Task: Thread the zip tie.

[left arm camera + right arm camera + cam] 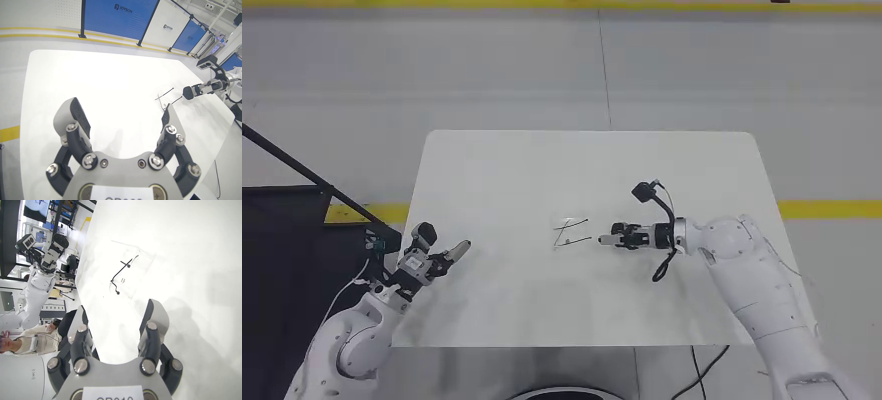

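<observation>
Wide tabletop [522, 180] around zip tie [572, 223]

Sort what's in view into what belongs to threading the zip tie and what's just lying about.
For the job:
zip ties, loose in the middle of the table
left gripper, open, at the table's edge
right gripper, open, close by the zip ties

Just about:
yellow floor line
blue panels beyond the table

1. Zip tie [570, 223]: thin black plastic strip, lying flat and loose on the white counter [502, 180], near its middle.
2. Layout: two roughly parallel strands joined by a short bent stretch, forming a zigzag; two heads point to two ties.
3. Locking heads [128, 266]: small black blocks at the strands' ends toward the right gripper.
</observation>
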